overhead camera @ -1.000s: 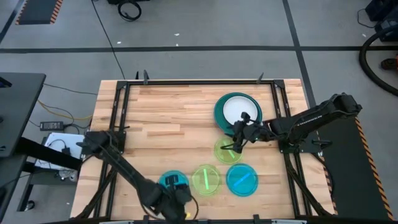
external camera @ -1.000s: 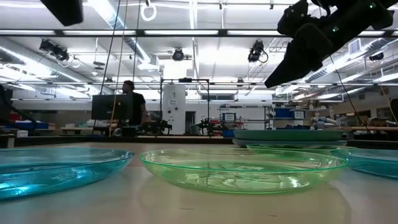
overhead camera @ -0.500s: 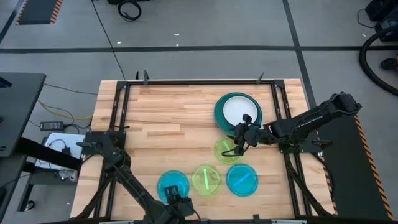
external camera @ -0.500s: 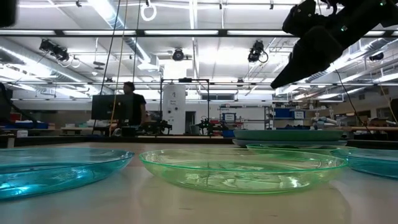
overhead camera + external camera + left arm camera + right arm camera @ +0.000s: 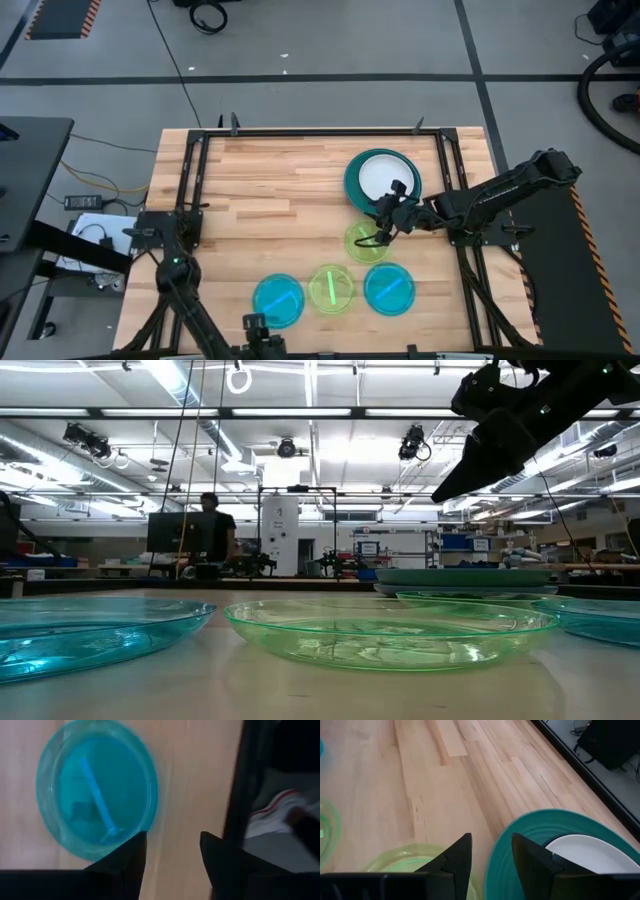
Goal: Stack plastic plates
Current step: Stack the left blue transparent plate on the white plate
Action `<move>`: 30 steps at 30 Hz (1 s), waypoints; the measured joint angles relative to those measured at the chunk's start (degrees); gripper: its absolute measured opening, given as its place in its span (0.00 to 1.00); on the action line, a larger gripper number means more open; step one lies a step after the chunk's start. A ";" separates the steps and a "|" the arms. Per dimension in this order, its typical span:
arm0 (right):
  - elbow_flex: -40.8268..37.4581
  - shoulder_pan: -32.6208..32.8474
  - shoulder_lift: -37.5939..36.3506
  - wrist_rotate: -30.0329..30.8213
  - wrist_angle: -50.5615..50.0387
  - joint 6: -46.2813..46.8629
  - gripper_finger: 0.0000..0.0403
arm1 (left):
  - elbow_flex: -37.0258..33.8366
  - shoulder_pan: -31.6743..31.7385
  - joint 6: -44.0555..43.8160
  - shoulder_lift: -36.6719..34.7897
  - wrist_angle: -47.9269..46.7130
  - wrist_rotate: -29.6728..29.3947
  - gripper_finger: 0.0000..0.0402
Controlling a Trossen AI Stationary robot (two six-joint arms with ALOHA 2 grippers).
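A teal plate (image 5: pixel 352 180) carrying a white plate (image 5: pixel 383 177) stands toward the far right of the table. One lime plate (image 5: pixel 364 243) lies just near of it. A cyan plate (image 5: pixel 278 299), a second lime plate (image 5: pixel 331 289) and another cyan plate (image 5: pixel 389 288) sit in a row along the near edge. No blue or black plate shows. My right gripper (image 5: pixel 385 226) hangs open in the air above the teal plate's near rim (image 5: pixel 520 837) and the lime plate (image 5: pixel 402 859). My left gripper (image 5: pixel 172 845) is open at the near edge, beside the left cyan plate (image 5: pixel 97 815).
A black metal frame (image 5: pixel 197 190) runs around the wooden table top. Bare wood (image 5: pixel 270 200) covers the far left half. Beyond the table, in the low view, a person (image 5: pixel 212 525) stands by a monitor far back in the room.
My left gripper has drawn back from above the left cyan plate toward the table's near edge and a little to the left. The plate lies flat on the table where it was. The right arm has hardly moved.
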 joint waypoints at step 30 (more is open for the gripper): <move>0.02 -0.30 0.02 -1.75 0.02 1.34 0.37 | 0.13 -0.05 15.41 9.35 -7.82 -0.72 0.25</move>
